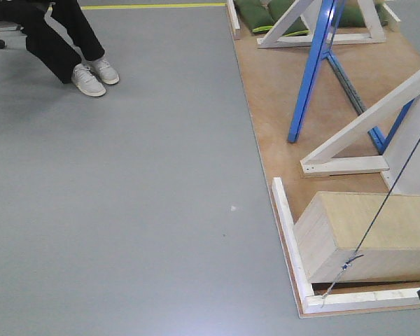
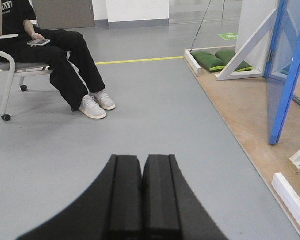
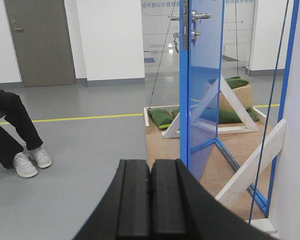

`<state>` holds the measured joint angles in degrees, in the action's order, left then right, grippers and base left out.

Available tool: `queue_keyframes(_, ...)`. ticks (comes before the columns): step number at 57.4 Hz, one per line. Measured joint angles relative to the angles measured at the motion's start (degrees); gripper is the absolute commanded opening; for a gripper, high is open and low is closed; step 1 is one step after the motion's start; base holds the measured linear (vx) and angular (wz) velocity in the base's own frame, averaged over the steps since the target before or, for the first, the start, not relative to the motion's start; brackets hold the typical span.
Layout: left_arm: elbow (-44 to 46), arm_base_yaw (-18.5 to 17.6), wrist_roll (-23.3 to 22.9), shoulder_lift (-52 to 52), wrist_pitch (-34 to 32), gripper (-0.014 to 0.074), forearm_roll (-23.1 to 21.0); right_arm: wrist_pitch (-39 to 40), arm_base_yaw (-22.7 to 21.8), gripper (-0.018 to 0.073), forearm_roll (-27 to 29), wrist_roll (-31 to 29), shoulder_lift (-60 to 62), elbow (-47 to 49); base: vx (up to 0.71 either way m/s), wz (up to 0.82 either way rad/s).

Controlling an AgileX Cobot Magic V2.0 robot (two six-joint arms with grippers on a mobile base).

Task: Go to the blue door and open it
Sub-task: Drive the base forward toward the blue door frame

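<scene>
The blue door (image 3: 205,85) stands on a wooden platform ahead and to the right, seen almost edge-on in the right wrist view. High on it are a silver lever handle (image 3: 200,16) and a round thumb-turn (image 3: 194,34), with a metal latch plate (image 3: 184,30) on its edge. In the left wrist view the blue door (image 2: 286,65) is at the far right. My left gripper (image 2: 142,162) is shut with nothing in it, low over the grey floor. My right gripper (image 3: 150,167) is also shut and holds nothing, well short of the door.
A person (image 2: 55,55) sits on a wheeled chair at the left, feet on the floor. The wooden platform (image 1: 280,91) has a raised white rim (image 1: 285,224), a wooden box (image 1: 367,234), white braces (image 1: 364,126), a blue upright (image 1: 309,70), green cushions (image 2: 215,59) and a taut cable (image 1: 392,189).
</scene>
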<state>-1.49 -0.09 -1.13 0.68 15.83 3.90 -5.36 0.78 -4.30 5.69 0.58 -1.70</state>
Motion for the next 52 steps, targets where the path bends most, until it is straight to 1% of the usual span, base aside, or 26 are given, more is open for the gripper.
queue_keyframes(52, 0.00, 0.00, 0.00, 0.00, 0.00, 0.0073, 0.00, 0.00, 0.00, 0.0012, 0.00, 0.00, 0.00, 0.00, 0.00, 0.00)
